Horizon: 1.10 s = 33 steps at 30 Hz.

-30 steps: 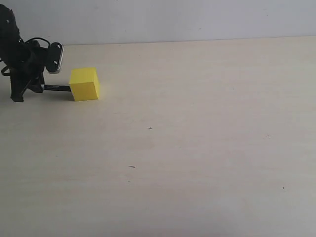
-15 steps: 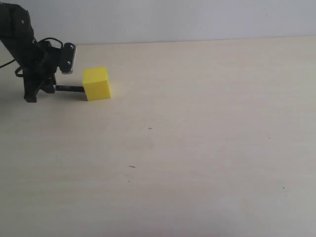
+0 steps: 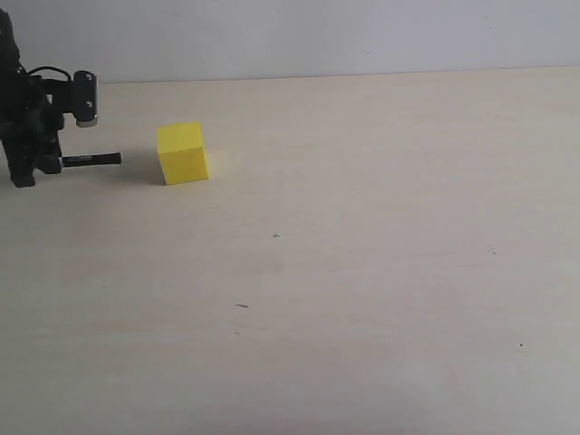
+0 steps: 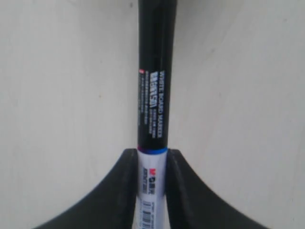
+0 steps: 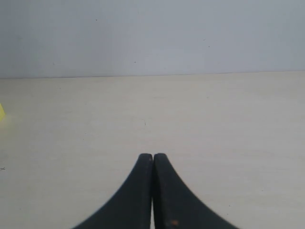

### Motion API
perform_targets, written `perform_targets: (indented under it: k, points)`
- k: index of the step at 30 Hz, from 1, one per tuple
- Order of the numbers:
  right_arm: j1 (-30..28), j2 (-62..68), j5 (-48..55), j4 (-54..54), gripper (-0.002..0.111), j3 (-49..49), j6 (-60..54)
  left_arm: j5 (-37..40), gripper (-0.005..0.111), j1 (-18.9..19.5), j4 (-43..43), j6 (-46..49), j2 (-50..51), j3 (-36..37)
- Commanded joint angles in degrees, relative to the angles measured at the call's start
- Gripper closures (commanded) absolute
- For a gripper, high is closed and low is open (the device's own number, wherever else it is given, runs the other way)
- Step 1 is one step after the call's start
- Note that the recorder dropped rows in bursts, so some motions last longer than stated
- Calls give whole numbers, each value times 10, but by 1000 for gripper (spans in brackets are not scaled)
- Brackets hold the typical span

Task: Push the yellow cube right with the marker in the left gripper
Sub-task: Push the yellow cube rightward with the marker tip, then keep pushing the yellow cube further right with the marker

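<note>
glossy black plastic on the marker (image 4: 155, 86), a matt smooth yellow cube (image 3: 182, 153), a pale matt wood-grain table (image 3: 362, 272)

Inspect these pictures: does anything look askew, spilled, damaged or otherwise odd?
Nothing stands out. The yellow cube sits flat and whole on the table. The marker is held level in the left gripper, with its tip clear of the cube. No spills or damage show.
</note>
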Motion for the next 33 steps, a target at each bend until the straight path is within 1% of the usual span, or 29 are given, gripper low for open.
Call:
perform_targets:
  k: [1, 6, 10, 13, 18, 21, 23, 27, 33]
  points:
    - [-3, -3, -1, -3, 108, 3, 0, -20, 107, -40, -21, 10, -6, -4]
    - [-3, -3, -1, -3, 108, 3, 0, -34, 107, -89, -20, 26, -6, -4]
    - [-3, -3, -1, -3, 108, 3, 0, -37, 107, -94, -20, 25, -6, -4]
    - [-3, -3, -1, -3, 108, 3, 0, -23, 107, -85, -20, 19, -6, -4]
    - [-3, -3, -1, -3, 108, 3, 0, 1, 107, -54, -20, -4, -6, -4]
    - [-3, -3, -1, -3, 108, 3, 0, 5, 107, -42, -20, -8, -6, -4]
    - [-3, -3, -1, -3, 108, 3, 0, 5, 107, -41, -20, -8, -6, -4]
    - [-3, -3, -1, -3, 108, 3, 0, -16, 107, -62, -22, -8, -6, -4]
    - [-3, -3, -1, -3, 108, 3, 0, -67, 107, -118, -24, -8, -6, -4]
